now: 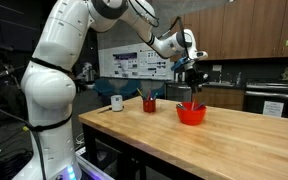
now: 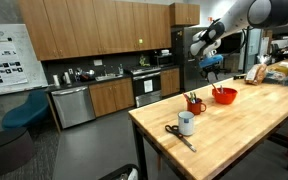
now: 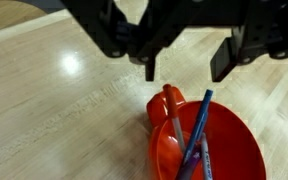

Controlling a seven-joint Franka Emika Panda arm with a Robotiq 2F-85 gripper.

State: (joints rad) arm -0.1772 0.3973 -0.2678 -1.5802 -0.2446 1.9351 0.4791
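- The gripper [image 3: 184, 72] hung just above the red bowl [image 3: 234, 145], its fingers [image 3: 149, 66] spread apart with nothing between them (only bare wood showed through the gap in the wrist view).
- In the bowl, a red marker or pen [image 3: 168, 135] and a blue-handled utensil [image 3: 202, 125] leaned against the rim nearest the gripper. Their long axes spread apart in a V, and their upper ends pointed up toward the fingers. The blue one was possibly a pen, but the view was too coarse to tell.
- In both exterior views the bowl sat well in from the edges of the table [image 1: 234, 135], with open wood on most sides.
- A red cup [image 2: 195, 106] stood near the bowl, with a white mug [image 2: 186, 124] and scissors [image 2: 177, 134] beyond it toward the table's end.
- The top was pale butcher block, and wooden cabinets [image 2: 84, 30] lined the kitchen behind.
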